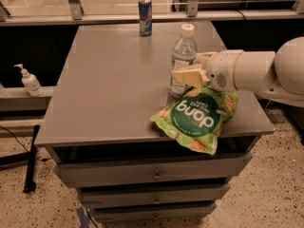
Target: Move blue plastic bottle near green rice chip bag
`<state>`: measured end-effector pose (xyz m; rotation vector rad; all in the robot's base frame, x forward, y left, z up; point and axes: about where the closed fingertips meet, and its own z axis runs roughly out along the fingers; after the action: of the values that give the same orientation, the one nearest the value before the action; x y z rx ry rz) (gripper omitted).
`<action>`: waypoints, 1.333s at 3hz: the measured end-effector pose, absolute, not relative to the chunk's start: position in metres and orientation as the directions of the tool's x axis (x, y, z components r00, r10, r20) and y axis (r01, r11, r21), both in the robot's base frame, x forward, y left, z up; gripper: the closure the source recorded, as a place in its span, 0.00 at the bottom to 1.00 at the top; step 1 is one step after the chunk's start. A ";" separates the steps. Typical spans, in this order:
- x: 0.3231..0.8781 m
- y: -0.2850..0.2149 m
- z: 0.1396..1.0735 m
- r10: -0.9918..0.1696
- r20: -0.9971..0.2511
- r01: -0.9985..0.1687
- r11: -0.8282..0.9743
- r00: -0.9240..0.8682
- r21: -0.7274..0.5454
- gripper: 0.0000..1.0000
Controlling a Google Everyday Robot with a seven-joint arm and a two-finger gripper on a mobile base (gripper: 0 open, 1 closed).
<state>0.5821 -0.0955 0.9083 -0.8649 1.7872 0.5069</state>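
Observation:
The blue plastic bottle (183,46), clear with a white cap and pale label, stands upright on the grey table (109,84) right of centre. The green rice chip bag (197,118) with white "dang" lettering lies flat just in front of the bottle, its front corner hanging over the table's front edge. My gripper (186,69) reaches in from the right on a white arm (256,72). Its cream fingers (190,76) are wide open beside the bottle. The bottle's base is partly hidden behind the bag.
A short blue drink can (145,16) stands at the table's back edge. A small white pump bottle (29,81) sits on a low ledge to the left. Drawers (152,175) are below the tabletop. A glass railing runs behind the table.

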 end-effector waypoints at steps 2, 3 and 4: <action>0.564 -0.093 0.912 -0.316 -0.939 -0.764 0.637 -0.138 -0.102 0.00; 0.560 -0.111 0.917 -0.306 -0.947 -0.760 0.637 -0.098 -0.127 0.00; 0.552 -0.161 0.931 -0.294 -0.955 -0.740 0.652 -0.045 -0.166 0.00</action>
<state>0.5523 -0.1613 0.9307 -0.8654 1.6273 0.4462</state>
